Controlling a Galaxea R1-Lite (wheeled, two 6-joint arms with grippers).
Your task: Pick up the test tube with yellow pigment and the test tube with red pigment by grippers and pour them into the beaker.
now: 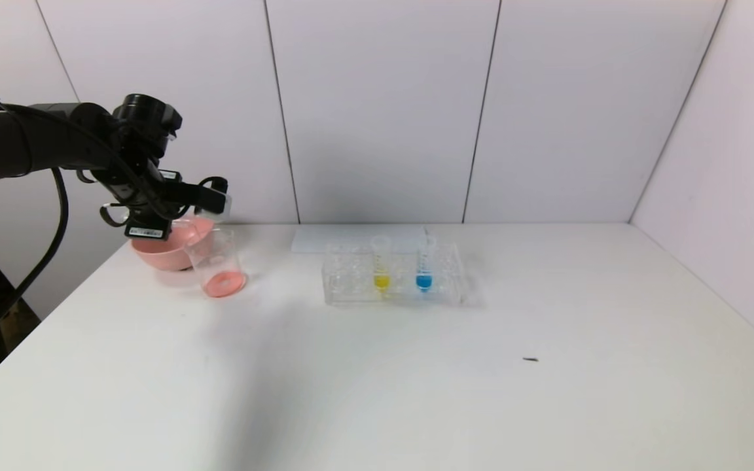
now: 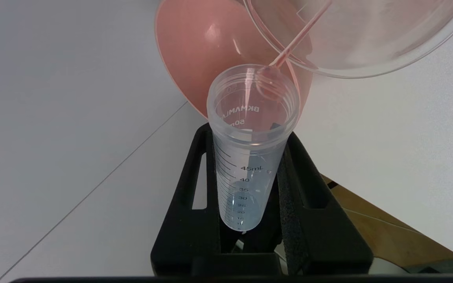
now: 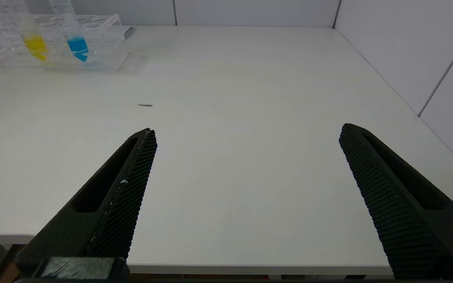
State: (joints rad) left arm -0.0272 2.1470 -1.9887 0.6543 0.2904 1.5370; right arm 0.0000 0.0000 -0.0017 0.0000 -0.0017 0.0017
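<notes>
My left gripper (image 1: pixel 210 196) is shut on the red pigment tube (image 2: pixel 246 157), tipped mouth-down over the beaker (image 1: pixel 216 265). A thin red stream runs from the tube mouth into the beaker (image 2: pixel 368 59); the tube looks nearly drained. Red-pink liquid lies in the beaker's bottom. The yellow pigment tube (image 1: pixel 381 265) stands in the clear rack (image 1: pixel 351 288) at mid table, also in the right wrist view (image 3: pixel 34 43). My right gripper (image 3: pixel 246 157) is open and empty over the table's near right edge, out of the head view.
A pink bowl (image 1: pixel 164 252) sits just behind the beaker, also in the left wrist view (image 2: pixel 203 51). A blue-liquid tube (image 1: pixel 423 265) stands in the rack beside the yellow one. A small dark speck (image 1: pixel 531 359) lies on the white table.
</notes>
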